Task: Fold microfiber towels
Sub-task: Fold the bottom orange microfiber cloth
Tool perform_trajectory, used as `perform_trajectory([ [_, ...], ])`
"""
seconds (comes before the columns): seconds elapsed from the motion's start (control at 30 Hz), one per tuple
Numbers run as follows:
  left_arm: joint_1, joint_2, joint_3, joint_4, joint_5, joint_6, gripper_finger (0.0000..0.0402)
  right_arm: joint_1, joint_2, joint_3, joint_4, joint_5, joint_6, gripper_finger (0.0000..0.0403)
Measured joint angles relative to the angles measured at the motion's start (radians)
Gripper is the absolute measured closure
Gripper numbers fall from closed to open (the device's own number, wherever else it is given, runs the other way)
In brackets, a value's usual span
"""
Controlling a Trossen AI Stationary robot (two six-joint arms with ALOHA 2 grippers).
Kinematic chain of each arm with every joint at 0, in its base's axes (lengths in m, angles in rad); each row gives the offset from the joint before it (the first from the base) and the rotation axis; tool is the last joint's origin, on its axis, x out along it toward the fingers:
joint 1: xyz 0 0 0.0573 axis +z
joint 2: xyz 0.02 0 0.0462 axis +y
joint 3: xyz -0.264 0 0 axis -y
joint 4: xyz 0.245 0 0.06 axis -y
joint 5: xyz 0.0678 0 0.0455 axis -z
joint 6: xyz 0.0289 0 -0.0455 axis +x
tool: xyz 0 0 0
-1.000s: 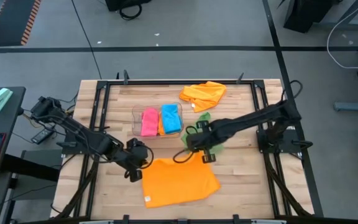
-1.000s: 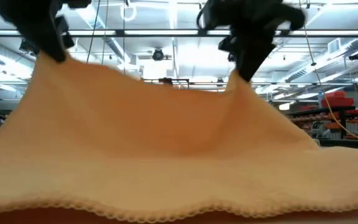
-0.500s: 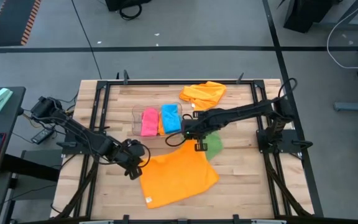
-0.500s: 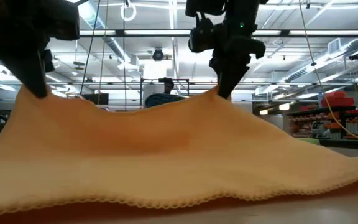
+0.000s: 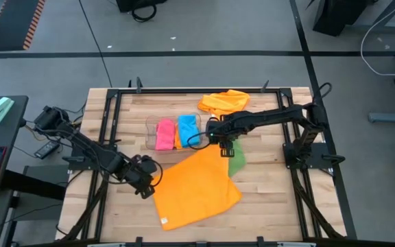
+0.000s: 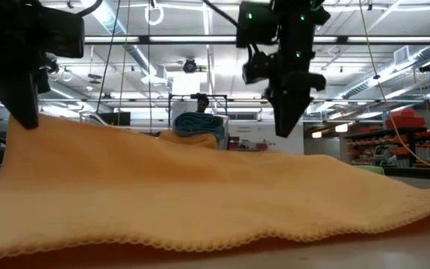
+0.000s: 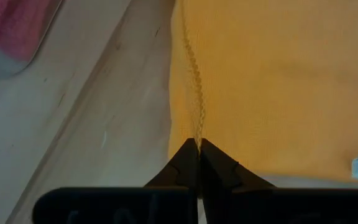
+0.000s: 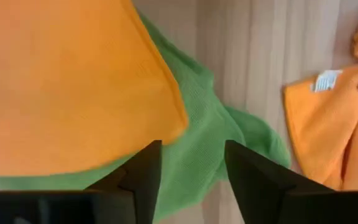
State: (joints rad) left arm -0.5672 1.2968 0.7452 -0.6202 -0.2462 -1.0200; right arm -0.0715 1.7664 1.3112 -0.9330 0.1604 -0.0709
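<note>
A large orange microfiber towel lies spread on the table's near middle. My left gripper is shut on its left corner. My right gripper hangs open just above the towel's far corner, with nothing between its fingers. That corner rests on a green towel, which lies crumpled on the wood. A second orange towel lies crumpled at the far edge. Pink and blue towels sit folded in a clear bin. My left gripper pinches the orange towel's stitched hem at its left corner between the two shut fingers. The fingers slant down from the table's left side. The corner is held a little above the table, and the rest of the towel slopes down onto the wood.
The clear bin stands just beyond the spread towel, close to my right gripper. Black frame rails run round the table's edges. Bare wood shows at the table's near right.
My right gripper has carried the towel's far corner toward the far edge, then opened and let it go; the corner has dropped onto the green towel. My left gripper has sunk, still shut on its corner. The towel, held up before, now lies spread out and low.
</note>
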Motion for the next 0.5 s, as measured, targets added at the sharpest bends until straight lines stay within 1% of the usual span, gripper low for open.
perform_trajectory([
  [0.07, -0.014, 0.000, 0.000, -0.023, 0.003, -0.023, 0.0388, -0.009, 0.000, -0.048, 0.030, -0.038, -0.017, 0.0210],
  [0.13, -0.028, 0.000, 0.000, -0.039, 0.027, -0.046, 0.0379, -0.011, 0.000, -0.097, 0.062, -0.073, -0.029, 0.0208],
  [0.23, -0.049, 0.000, 0.000, -0.060, 0.062, -0.075, 0.0368, -0.011, 0.000, -0.163, 0.131, -0.087, -0.048, 0.0209],
  [0.33, -0.068, 0.000, 0.000, -0.066, 0.076, -0.098, 0.0371, -0.011, 0.000, -0.237, 0.233, -0.087, -0.083, 0.0212],
  [0.4, -0.075, 0.000, 0.000, -0.065, 0.077, -0.105, 0.0378, -0.022, 0.000, -0.274, 0.256, -0.072, -0.107, 0.0214],
  [0.5, -0.079, 0.000, 0.000, -0.065, 0.077, -0.119, 0.0388, -0.059, -0.003, -0.302, 0.259, -0.021, -0.107, 0.0217],
])
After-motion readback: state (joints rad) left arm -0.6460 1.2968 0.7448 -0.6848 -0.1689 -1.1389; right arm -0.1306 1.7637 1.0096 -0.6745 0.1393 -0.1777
